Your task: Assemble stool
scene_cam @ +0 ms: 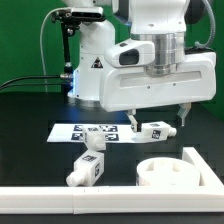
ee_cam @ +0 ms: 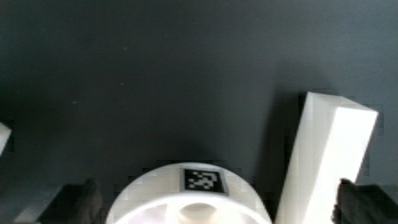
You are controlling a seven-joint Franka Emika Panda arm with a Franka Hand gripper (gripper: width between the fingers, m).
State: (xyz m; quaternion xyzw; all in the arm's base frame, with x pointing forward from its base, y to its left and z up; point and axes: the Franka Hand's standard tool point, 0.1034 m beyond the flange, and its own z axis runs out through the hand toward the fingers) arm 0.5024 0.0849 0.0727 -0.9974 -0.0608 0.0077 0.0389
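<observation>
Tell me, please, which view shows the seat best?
The exterior view: nearly the whole round seat shows, lying flat. The wrist view catches only a part of it, with one tag, cut off by the picture's edge.

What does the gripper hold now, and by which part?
Nothing. The gripper is open; its fingers touch neither side of the round part between them.

Seat (scene_cam: 165,173) lies to the exterior view's right of a leg (scene_cam: 86,170).
</observation>
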